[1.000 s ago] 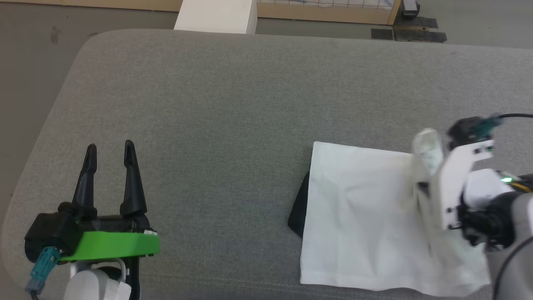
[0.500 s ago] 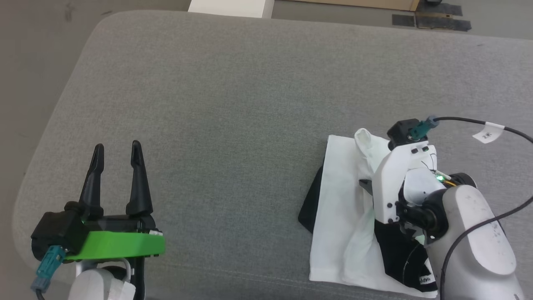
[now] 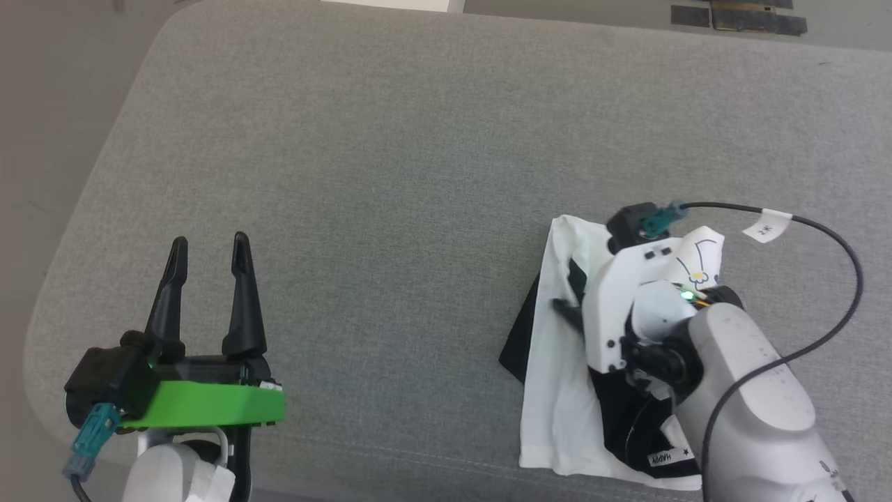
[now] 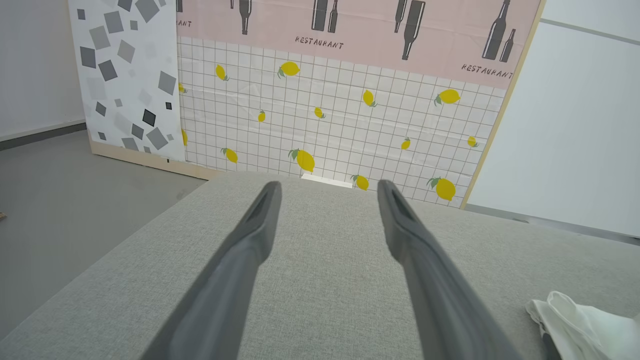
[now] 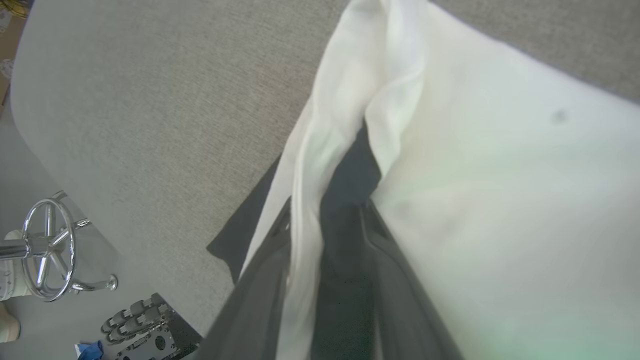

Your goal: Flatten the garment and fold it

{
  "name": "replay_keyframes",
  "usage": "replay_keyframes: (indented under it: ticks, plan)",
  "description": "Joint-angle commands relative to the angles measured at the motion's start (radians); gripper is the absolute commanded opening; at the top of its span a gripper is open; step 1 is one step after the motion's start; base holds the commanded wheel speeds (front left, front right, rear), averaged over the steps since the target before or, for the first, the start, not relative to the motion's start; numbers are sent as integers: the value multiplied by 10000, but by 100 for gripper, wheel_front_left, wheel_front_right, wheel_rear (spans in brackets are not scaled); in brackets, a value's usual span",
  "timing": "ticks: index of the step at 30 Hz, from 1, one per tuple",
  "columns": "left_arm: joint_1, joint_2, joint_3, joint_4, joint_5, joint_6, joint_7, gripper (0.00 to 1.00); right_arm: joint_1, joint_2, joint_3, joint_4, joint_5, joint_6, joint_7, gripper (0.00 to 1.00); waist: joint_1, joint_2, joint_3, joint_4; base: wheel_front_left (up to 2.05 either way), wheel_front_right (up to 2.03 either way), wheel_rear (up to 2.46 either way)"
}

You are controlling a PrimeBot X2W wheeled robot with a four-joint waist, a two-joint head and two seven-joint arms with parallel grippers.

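Partly hidden right claw (image 3: 568,293) in garment (image 3: 554,397) folds, grip unclear, left claw (image 3: 210,242) apart

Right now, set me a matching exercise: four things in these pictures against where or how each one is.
1 left gripper
2 right gripper
3 sports shirt
4 lemon-print panel

A beyond the grey cushion's far edge
B down among the shirt's folds
C open, over bare cushion
D partly folded, on the cushion's right part

Pairs: 1-C, 2-B, 3-D, 4-A

Bunched garment (image 3: 554,397) under right arm (image 3: 739,376) on grey cushion (image 3: 390,174), left jaws apart
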Motion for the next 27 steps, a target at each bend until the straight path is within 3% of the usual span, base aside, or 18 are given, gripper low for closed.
replay_keyframes:
  ticks: [1,7,10,15,21,27]
  plan:
    - [-140,-28,4,50,-101,-69,-38,100,-233,70,282,14,278,-13,-197,100,0,0,-76,-60,0,0,0]
    - [-63,-28,12,99,-9,-69,-38,100,-546,71,1257,-910,1237,-13,-816,100,0,0,-392,-290,0,0,0]
    - [-3,-28,-7,104,41,-69,-38,100,-505,71,1107,-1558,1188,-13,-1146,100,0,0,-556,-401,0,0,0]
    - [121,-28,-42,67,106,-69,-38,100,243,-171,-367,-2718,-129,-13,-1219,100,0,0,-786,-565,0,0,0]
    - [211,-28,-94,27,101,-69,-38,100,1848,-147,-2348,-3879,-1363,-13,-542,100,0,0,-798,-685,0,0,0]
    - [107,-28,-219,58,74,-69,-38,100,2969,5,-3216,-4233,-2011,-13,212,100,0,0,-627,-640,0,0,0]
